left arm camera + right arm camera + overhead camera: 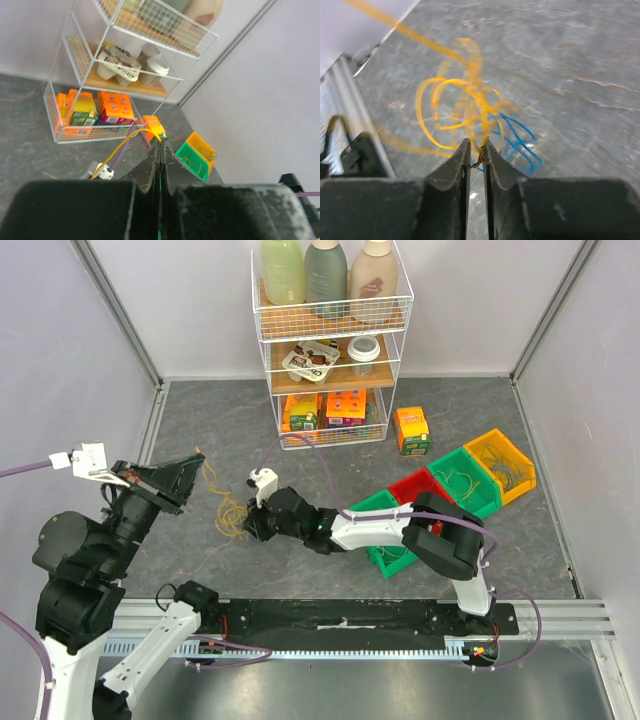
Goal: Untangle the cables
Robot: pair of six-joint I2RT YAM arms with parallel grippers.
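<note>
table [200, 420]: matt grey, stone-veined; cables [475, 115]: thin, smooth, glossy yellow and blue; right fingers [452, 172]: matt black grainy plastic; rack [330, 312]: white-coated wire, wooden shelves; bins [447, 457]: smooth plastic

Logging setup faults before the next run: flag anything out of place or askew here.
One orange carton stands alone on the table, right of the wire rack, while similar cartons sit in the rack's bottom basket. The cables lie in a tangle, but that is the job.

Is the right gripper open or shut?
Shut on the cables: the right gripper has its jaws almost together, yellow strands pinched between them.
</note>
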